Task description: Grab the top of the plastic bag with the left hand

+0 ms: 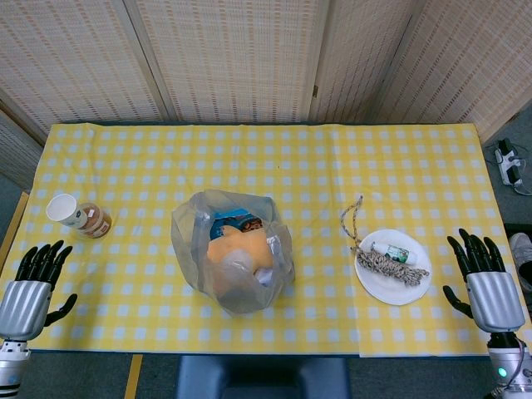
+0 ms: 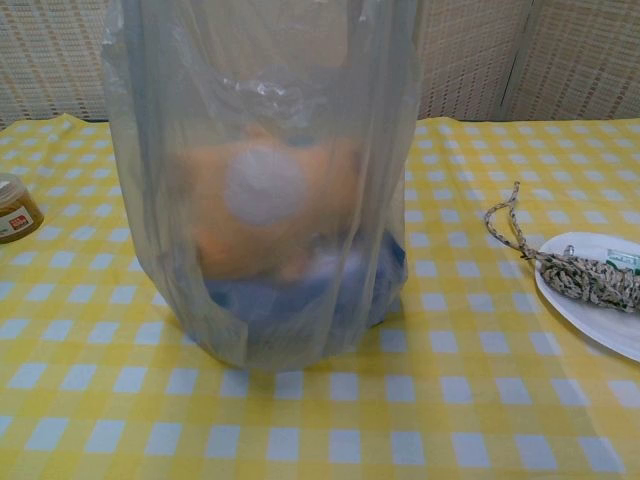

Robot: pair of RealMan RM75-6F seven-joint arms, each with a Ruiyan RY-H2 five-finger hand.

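Observation:
A translucent grey plastic bag stands upright in the middle of the table, its mouth open at the top. Orange, white and blue items show inside it. In the chest view the plastic bag fills the centre and its top runs out of frame. My left hand rests at the table's front left corner, fingers spread, holding nothing, far from the bag. At the front right edge my right hand is likewise spread and empty. Neither hand shows in the chest view.
A paper cup and a small brown jar stand upright at the left. A white plate with a coiled rope and a small tube sits at the right. A yellow checked cloth covers the table.

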